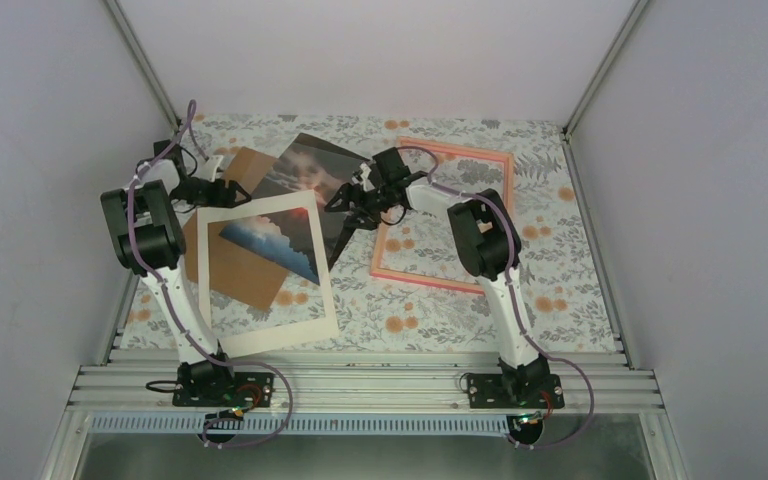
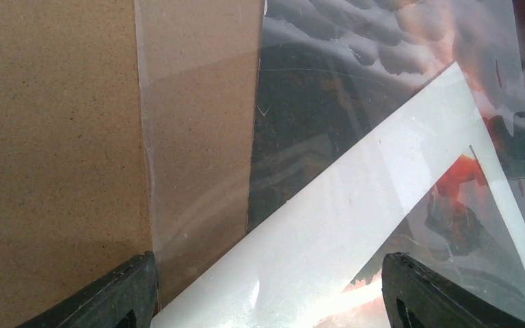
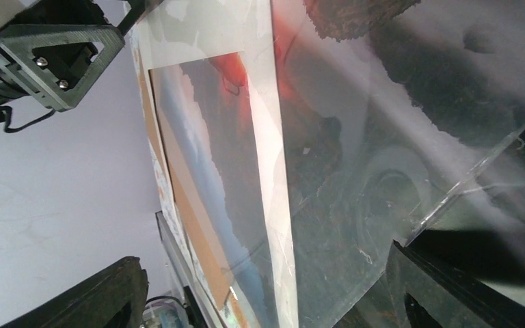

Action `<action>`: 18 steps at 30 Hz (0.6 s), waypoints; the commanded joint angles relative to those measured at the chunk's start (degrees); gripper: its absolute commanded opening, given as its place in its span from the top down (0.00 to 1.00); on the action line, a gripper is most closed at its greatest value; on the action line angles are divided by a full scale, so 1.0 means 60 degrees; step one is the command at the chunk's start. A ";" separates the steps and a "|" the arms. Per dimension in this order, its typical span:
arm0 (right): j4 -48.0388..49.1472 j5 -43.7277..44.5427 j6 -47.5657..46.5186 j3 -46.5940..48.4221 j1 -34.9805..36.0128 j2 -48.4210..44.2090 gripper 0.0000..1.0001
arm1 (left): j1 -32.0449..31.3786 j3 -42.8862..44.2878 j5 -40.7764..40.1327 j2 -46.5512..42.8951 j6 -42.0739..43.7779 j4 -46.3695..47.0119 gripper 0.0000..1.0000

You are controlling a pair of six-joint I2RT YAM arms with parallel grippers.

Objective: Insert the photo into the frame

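1. Left gripper (image 1: 222,192) has its two black fingers wide apart and holds nothing. It hangs over the flat brown board (image 1: 250,168) and a corner of the white card mat with a window (image 1: 260,325).
2. Right gripper (image 1: 352,205) is wide apart too, with nothing in it. It hangs by the right edge of the glossy dark sunset photo (image 1: 310,165).
3. The photo lies partly on the board and partly under the mat, outside the frame.
4. The big thin pink picture frame (image 1: 465,149) lies flat on the flowery table (image 1: 560,260), just right of the photo.
5. A see-through sheet (image 2: 198,137) lies over the board and photo.
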 commanded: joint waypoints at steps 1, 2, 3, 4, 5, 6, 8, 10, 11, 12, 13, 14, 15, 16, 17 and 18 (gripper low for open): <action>-0.0630 0.0569 0.0171 -0.0398 0.0131 0.1331 0.12 | -0.0468 -0.0799 0.0538 0.0587 -0.0009 -0.1284 0.19; -0.0508 0.0424 0.0156 -0.0359 0.0118 0.1354 0.12 | -0.0482 -0.0858 0.0554 0.0586 -0.0022 -0.1241 0.19; -0.0389 0.0318 0.0147 -0.0314 0.0116 0.1340 0.12 | -0.0484 -0.0953 0.0569 0.0583 -0.0038 -0.1175 0.19; -0.0198 0.0224 0.0177 -0.0304 0.0116 0.1317 0.11 | -0.0484 -0.1036 0.0611 0.0571 -0.0074 -0.1119 0.20; 0.0000 0.0191 0.0219 -0.0300 0.0114 0.1280 0.11 | -0.0495 -0.1105 0.0702 0.0581 -0.0077 -0.1083 0.20; 0.0158 0.0217 0.0270 -0.0281 0.0121 0.1287 0.11 | -0.0509 -0.1170 0.0825 0.0591 -0.0077 -0.1080 0.20; 0.0220 0.0310 0.0359 -0.0145 0.0124 0.1432 0.10 | -0.0561 -0.1330 0.1126 0.0584 -0.0056 -0.1078 0.20; 0.0108 0.0477 0.0367 -0.0111 0.0129 0.1526 0.11 | -0.0600 -0.1394 0.1493 0.0566 -0.0066 -0.1092 0.20; -0.0008 0.0680 0.0321 -0.0158 0.0130 0.1527 0.11 | -0.0601 -0.1384 0.1651 0.0584 -0.0096 -0.1112 0.19; -0.0125 0.0833 0.0266 -0.0210 0.0130 0.1534 0.11 | -0.0601 -0.1356 0.1733 0.0624 -0.0092 -0.1159 0.19; -0.0253 0.0968 0.0208 -0.0260 0.0136 0.1550 0.11 | -0.0601 -0.1291 0.1842 0.0662 -0.0053 -0.1229 0.19; -0.0324 0.1074 0.0135 -0.0314 0.0118 0.1557 0.11 | -0.0601 -0.1243 0.1984 0.0698 -0.0004 -0.1294 0.19; -0.0380 0.1132 0.0084 -0.0356 0.0116 0.1558 0.11 | -0.0601 -0.1221 0.2124 0.0710 0.0040 -0.1348 0.19; -0.0450 0.1199 0.0017 -0.0370 0.0114 0.1576 0.11 | -0.0601 -0.1196 0.2323 0.0733 0.0102 -0.1419 0.19; -0.0490 0.1276 -0.0034 -0.0368 0.0123 0.1586 0.11 | -0.0601 -0.1165 0.2524 0.0742 0.0202 -0.1518 0.18; -0.0496 0.1298 -0.0075 -0.0353 0.0115 0.1580 0.11 | -0.0601 -0.1145 0.2745 0.0743 0.0289 -0.1598 0.18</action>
